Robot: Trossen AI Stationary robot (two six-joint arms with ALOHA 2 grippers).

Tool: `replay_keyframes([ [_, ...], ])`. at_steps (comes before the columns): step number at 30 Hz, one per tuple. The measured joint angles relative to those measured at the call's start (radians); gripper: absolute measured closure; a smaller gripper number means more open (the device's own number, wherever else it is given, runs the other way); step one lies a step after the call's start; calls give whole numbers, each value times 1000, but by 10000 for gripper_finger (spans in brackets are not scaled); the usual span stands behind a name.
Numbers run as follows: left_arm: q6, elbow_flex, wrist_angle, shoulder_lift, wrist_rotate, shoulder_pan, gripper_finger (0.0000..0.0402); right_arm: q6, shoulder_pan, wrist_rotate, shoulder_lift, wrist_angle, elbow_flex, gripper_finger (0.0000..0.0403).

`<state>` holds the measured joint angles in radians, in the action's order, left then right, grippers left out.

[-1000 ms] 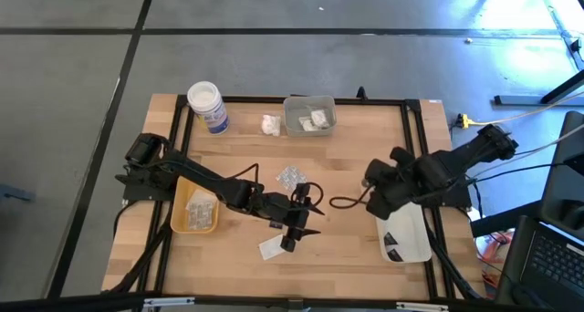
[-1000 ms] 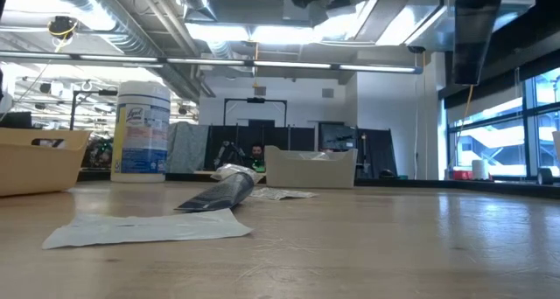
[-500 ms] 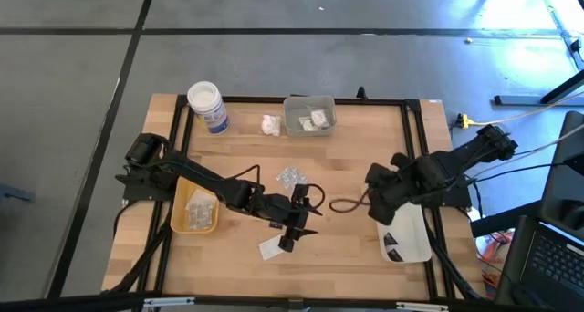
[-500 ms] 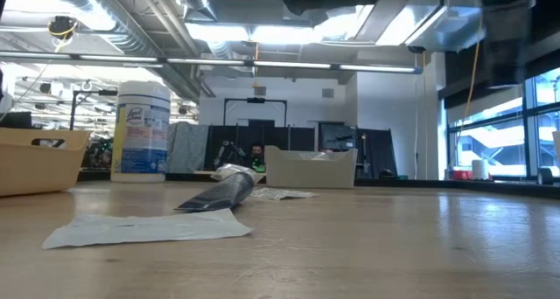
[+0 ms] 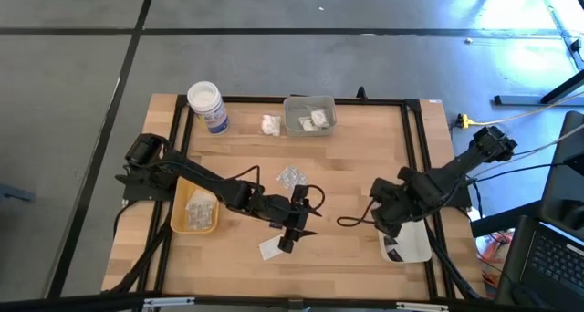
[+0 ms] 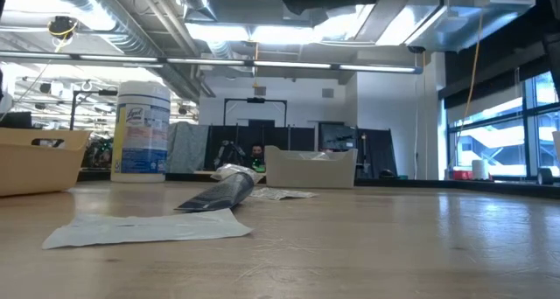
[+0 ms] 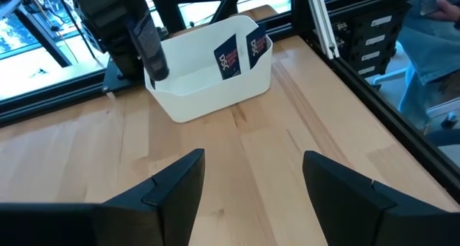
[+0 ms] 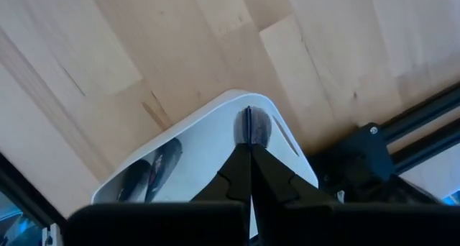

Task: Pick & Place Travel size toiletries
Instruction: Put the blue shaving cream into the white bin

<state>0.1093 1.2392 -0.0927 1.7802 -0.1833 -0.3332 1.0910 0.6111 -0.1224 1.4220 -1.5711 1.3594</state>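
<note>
The right gripper (image 8: 249,147), shut on a small dark wedge (image 8: 251,125), hangs over the white tray (image 8: 208,142) at the table's right and should open low inside it, while the left gripper (image 7: 251,181), open and empty, waits mid-table near the flat white sachet (image 5: 271,248).

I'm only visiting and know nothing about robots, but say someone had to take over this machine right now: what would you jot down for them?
Right gripper: shut on a thin dark packet, above the white tray at the table's right edge.
Left gripper: open, holding nothing, at mid-table beside the flat white sachet.
Done: dark items lie in the white tray; packets lie in the yellow tray and the clear tray.
Left: release the dark packet; then the sachet, the blister pack and the white lumpy packet on the bare table.
</note>
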Motion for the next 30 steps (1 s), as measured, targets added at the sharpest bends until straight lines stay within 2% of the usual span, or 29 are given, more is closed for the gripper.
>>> replay_keyframes([
  [6, 0, 0, 1, 0, 1, 0, 168, 75, 23, -3, 0, 0, 0, 403],
  [21, -1, 0, 1, 0, 3, -2, 169, 344, 186, -71, -1, 19, -4, 403],
  [30, 0, 0, 1, 0, 32, -2, 169, 365, 202, -50, -1, 149, -147, 403],
])
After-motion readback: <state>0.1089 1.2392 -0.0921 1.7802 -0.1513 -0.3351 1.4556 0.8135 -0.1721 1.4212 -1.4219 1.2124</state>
